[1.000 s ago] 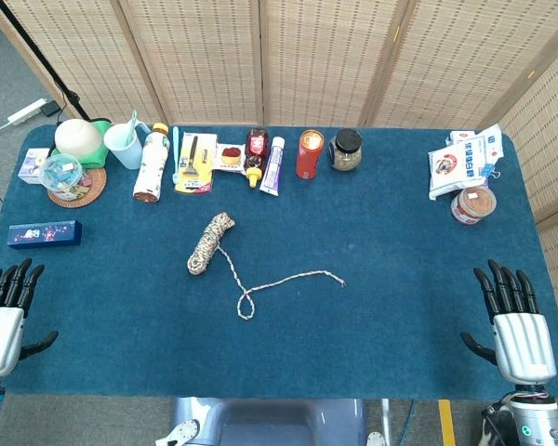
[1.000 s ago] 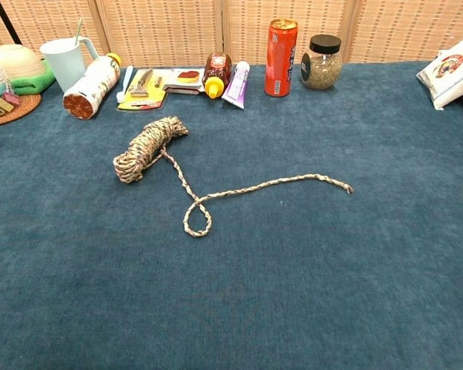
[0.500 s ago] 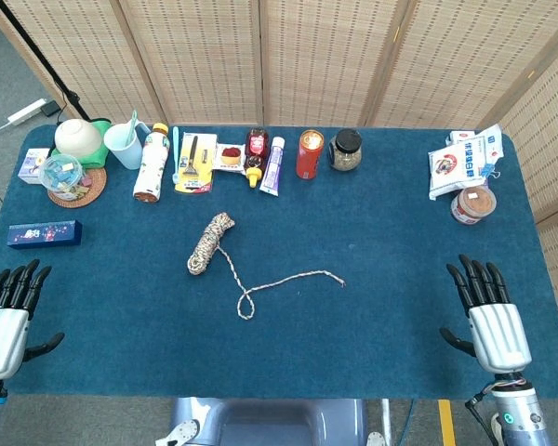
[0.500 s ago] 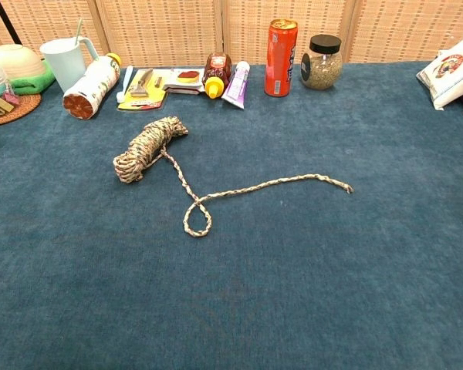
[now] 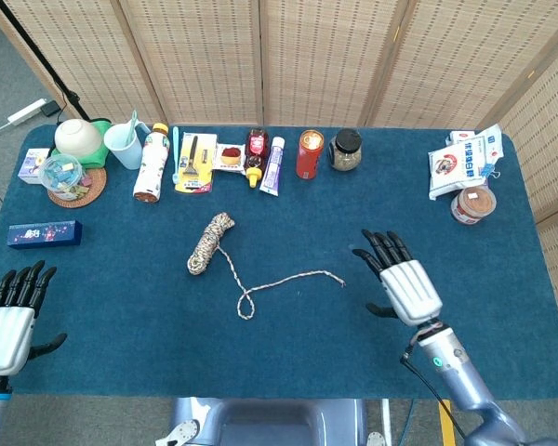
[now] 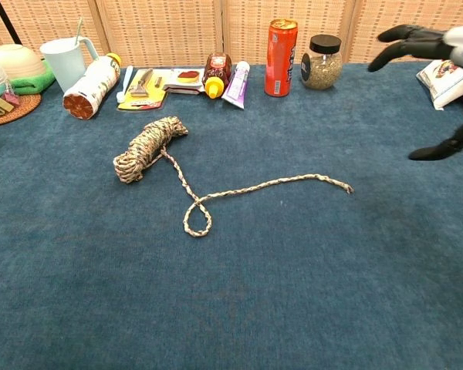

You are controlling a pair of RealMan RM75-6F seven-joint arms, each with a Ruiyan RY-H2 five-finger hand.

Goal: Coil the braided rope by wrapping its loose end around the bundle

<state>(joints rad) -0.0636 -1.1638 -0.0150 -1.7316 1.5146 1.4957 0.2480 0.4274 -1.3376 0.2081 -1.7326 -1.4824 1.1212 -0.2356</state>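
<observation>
Your right hand (image 5: 405, 282) hovers with its fingers spread and nothing in them, just beyond the loose end (image 5: 338, 277) of the braided rope (image 5: 246, 295). Your left hand (image 5: 9, 316) is likewise spread and holding nothing, well apart from the rope, at the table's near edge. The bundle (image 5: 208, 243) lies on the blue table cover (image 5: 288, 362), in front of the yellow card (image 5: 193, 164), and its tail runs off into a small loop (image 5: 245, 305) before it ends.

The main risk, as I judge it, is that loop: pull the end and it may cinch into a knot, or drag the light bundle along. A spread hand may also just push the thin end across the cloth.

No label or writing is legible at this size.
</observation>
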